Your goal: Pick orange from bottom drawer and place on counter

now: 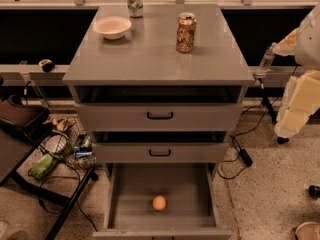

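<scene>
The orange [159, 202] lies on the floor of the bottom drawer [117, 199], which is pulled out wide, near its front and middle. The counter [155, 54] is the grey top of the cabinet above it. My gripper [289, 125] hangs at the lower end of the pale arm at the right edge, beside the cabinet and higher than the counter. It is well apart from the orange, up and to the right of it, and holds nothing that shows.
On the counter stand a gold-brown soda can [186, 32], a white bowl [112, 27] and a green-white can [134, 1]. The two upper drawers [160, 116] are slightly ajar. A basket of clutter [65, 146] and cables lie left; a clear bottle [266, 59] stands right.
</scene>
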Controlling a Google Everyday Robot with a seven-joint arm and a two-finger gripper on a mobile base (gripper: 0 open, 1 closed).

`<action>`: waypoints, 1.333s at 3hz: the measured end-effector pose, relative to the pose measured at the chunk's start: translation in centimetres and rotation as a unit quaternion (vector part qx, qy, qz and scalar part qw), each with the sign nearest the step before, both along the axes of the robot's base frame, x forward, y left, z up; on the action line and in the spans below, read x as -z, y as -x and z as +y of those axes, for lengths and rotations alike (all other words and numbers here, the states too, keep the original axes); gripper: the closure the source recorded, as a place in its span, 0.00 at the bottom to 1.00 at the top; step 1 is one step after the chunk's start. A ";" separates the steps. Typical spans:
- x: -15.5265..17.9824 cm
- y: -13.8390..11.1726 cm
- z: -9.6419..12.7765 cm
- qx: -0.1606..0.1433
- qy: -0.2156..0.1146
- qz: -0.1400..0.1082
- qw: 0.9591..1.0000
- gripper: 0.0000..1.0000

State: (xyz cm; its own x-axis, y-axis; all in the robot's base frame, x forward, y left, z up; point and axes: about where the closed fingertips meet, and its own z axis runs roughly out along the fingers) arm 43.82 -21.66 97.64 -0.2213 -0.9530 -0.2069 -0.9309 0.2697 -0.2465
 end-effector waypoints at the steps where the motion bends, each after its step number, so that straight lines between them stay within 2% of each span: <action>1: 0.0 0.0 0.0 0.000 0.000 0.000 1.000 0.00; 2: 3.0 0.0 0.7 0.006 -0.012 0.000 1.000 0.00; 3: 8.2 1.4 2.0 0.024 -0.032 -0.006 0.999 0.00; 4: 16.2 1.5 3.0 0.049 -0.034 0.009 0.998 0.00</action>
State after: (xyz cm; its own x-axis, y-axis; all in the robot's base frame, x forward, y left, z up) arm 42.33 -18.61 81.42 -0.3177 -0.9101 -0.2661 -0.9033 0.3758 -0.2070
